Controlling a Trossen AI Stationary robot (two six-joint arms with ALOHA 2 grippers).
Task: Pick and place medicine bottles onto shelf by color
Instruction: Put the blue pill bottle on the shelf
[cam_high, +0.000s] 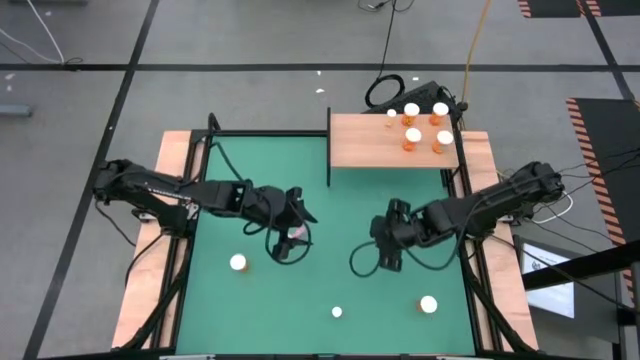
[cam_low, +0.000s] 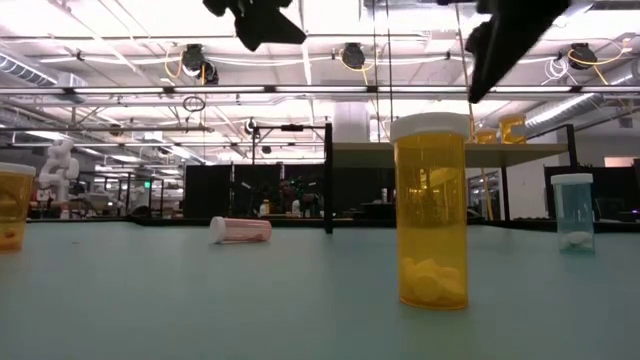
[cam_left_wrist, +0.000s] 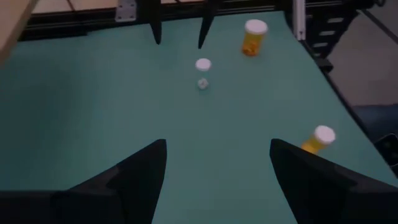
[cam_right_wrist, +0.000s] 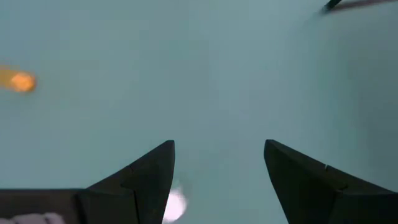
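An orange bottle (cam_low: 12, 207) is cut off at the low view's left edge; another (cam_right_wrist: 17, 80) shows blurred in the right wrist view

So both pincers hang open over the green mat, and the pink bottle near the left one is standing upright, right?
Not quite: the pink bottle lies on its side, as the low view shows. Both the left pincer and right pincer do hang open over the green mat.

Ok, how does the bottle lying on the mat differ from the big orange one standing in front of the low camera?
The lying bottle is on its side, the orange bottle upright. The lying bottle's body is pale pink; the orange bottle's is amber, with pills at the bottom. Both have white caps.
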